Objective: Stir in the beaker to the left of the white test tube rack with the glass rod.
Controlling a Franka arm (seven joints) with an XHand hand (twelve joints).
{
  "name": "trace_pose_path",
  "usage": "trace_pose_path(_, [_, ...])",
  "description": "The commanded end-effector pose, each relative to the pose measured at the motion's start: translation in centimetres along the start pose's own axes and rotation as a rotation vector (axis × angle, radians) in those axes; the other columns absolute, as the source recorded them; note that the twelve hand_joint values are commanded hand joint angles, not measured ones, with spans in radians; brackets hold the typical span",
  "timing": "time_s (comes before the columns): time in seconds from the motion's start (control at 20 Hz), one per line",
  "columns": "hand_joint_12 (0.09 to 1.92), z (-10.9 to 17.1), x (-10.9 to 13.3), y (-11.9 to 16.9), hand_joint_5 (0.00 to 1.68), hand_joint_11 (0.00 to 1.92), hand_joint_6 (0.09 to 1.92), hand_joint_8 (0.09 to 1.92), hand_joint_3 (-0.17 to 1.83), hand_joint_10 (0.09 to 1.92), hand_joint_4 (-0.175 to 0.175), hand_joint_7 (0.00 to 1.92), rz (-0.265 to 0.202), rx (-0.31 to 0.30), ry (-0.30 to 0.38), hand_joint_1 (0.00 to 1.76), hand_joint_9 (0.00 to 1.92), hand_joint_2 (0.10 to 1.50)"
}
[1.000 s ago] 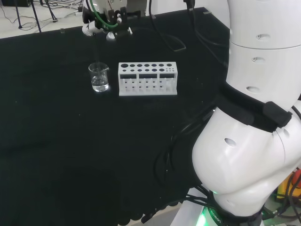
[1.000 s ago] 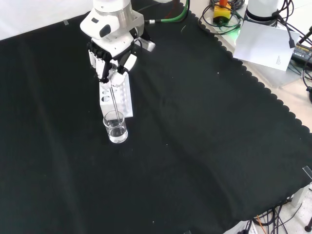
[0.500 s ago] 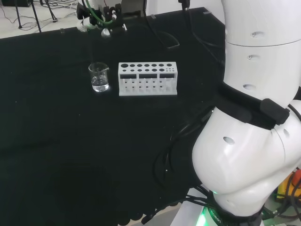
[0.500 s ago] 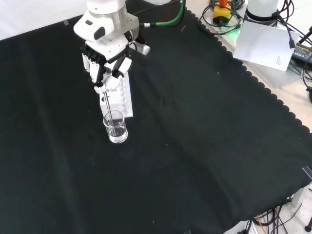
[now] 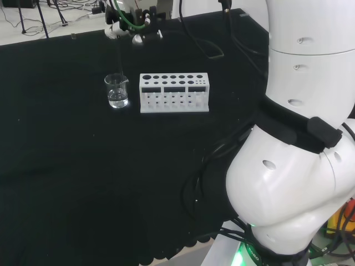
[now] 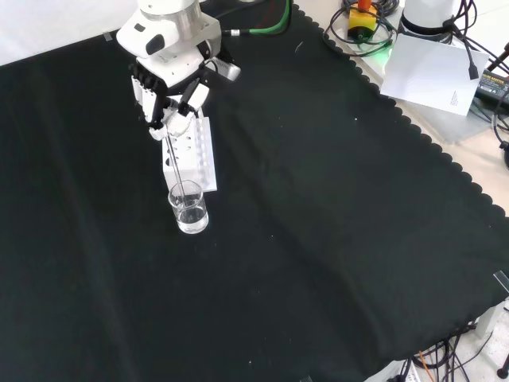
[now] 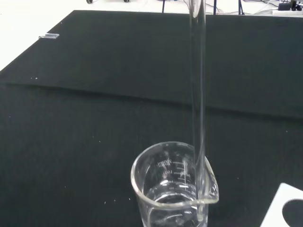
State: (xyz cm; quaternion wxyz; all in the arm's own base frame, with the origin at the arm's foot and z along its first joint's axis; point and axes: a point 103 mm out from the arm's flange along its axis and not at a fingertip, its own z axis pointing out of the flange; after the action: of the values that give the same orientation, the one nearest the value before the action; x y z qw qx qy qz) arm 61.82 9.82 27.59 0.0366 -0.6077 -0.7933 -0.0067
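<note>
Black cloth [image 6: 334, 239], 1 beaker [image 6: 190, 208], 1 rod [image 6: 178, 171], 1 rack [image 6: 192, 155]

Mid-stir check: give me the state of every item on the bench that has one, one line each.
hand: shut on the glass rod, above the beaker.
glass rod: near upright, lower end inside the beaker.
beaker: upright on the cloth, clear liquid at the bottom.
white test tube rack: upright, no tubes in its holes.

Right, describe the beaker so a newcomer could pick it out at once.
In the head view, find the white test tube rack on the black cloth; the beaker stands just left of it. It is a small clear glass vessel with some clear liquid in the bottom, and the glass rod held by the hand dips into it.
</note>
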Motion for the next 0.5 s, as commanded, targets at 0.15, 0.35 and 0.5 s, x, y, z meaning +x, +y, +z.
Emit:
trace_pose_path(0.15, [0.84,0.7,3.5,-0.5,1.05,1.39,0.58,1.09,0.00,0.72,-0.175,1.12,-0.033,0.022,-0.008,1.29,1.69,1.08])
trace_pose_path(0.35, [0.84,1.2,5.6,1.0,1.05,1.39,0.58,1.09,0.00,0.72,-0.175,1.12,-0.065,0.031,-0.017,1.29,1.69,1.08])
trace_pose_path(0.5, [0.84,1.2,4.9,2.0,1.05,1.39,0.58,1.09,0.00,0.72,-0.175,1.12,-0.060,0.031,-0.015,1.29,1.69,1.07])
